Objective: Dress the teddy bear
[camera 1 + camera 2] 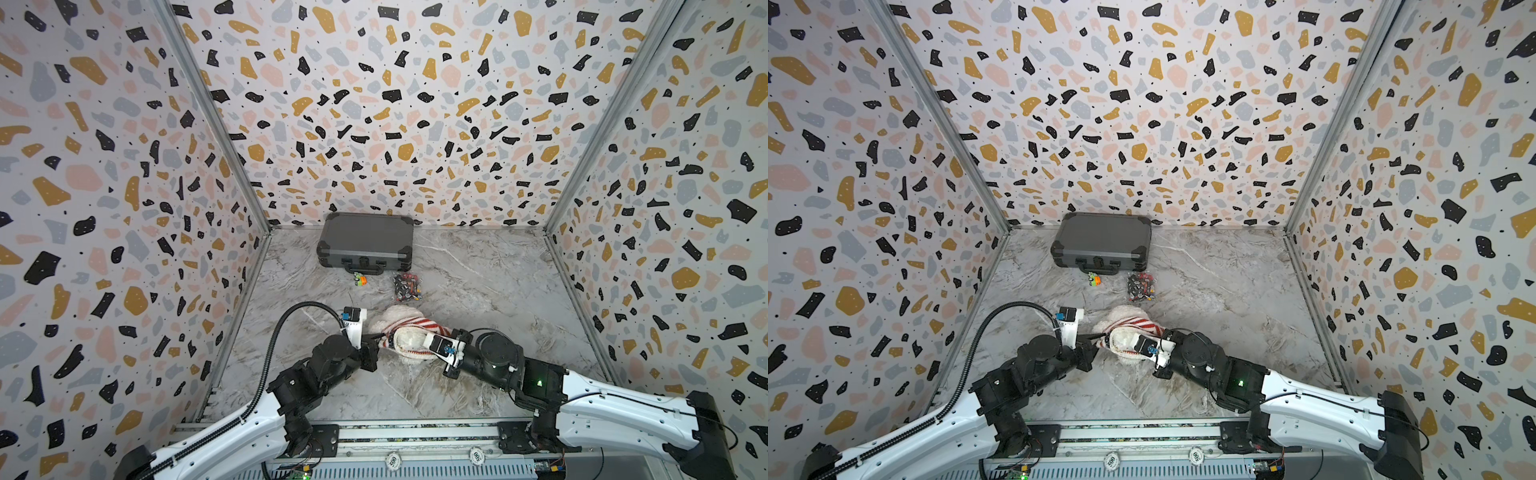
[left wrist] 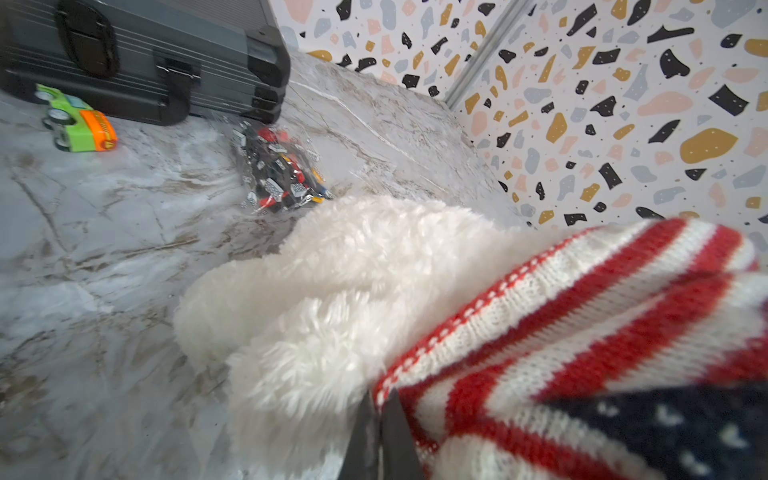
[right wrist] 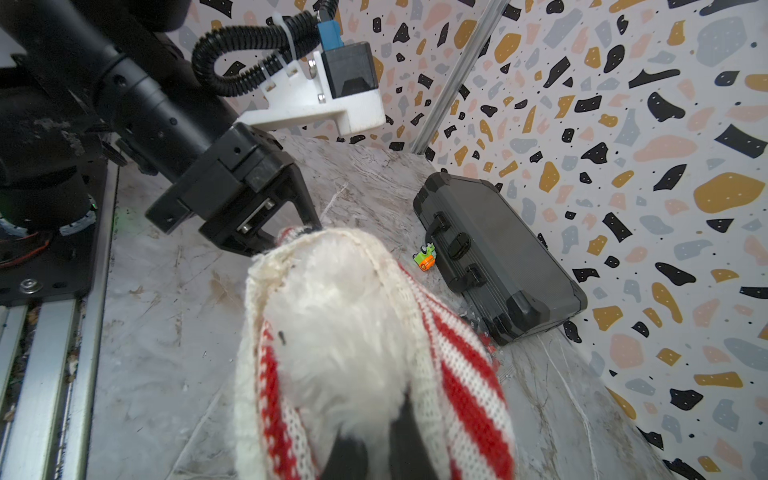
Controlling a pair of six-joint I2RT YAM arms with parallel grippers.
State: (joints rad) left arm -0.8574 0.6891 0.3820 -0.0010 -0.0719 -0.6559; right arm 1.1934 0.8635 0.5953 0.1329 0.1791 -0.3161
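Note:
The white fluffy teddy bear (image 1: 392, 318) lies near the middle of the marble table, partly inside a red-and-white striped knitted sweater (image 1: 419, 323) that has a navy patch with white dots. My left gripper (image 2: 380, 399) is shut on the sweater's hem (image 2: 415, 365), right beside the fur. In the right wrist view the sweater (image 3: 457, 365) opening is stretched around the bear's fur (image 3: 340, 324). There the left gripper (image 3: 309, 227) pinches the far side. My right gripper (image 3: 380, 440) is shut on the near side, with fur bunched at its fingers. In both top views its tips are hidden.
A closed grey case (image 1: 365, 241) stands against the back wall. A small green-and-orange toy car (image 1: 359, 279) and a clear bag of small dark and red pieces (image 1: 407, 286) lie just in front of it. Patterned walls enclose three sides; a metal rail (image 1: 415, 432) runs along the front.

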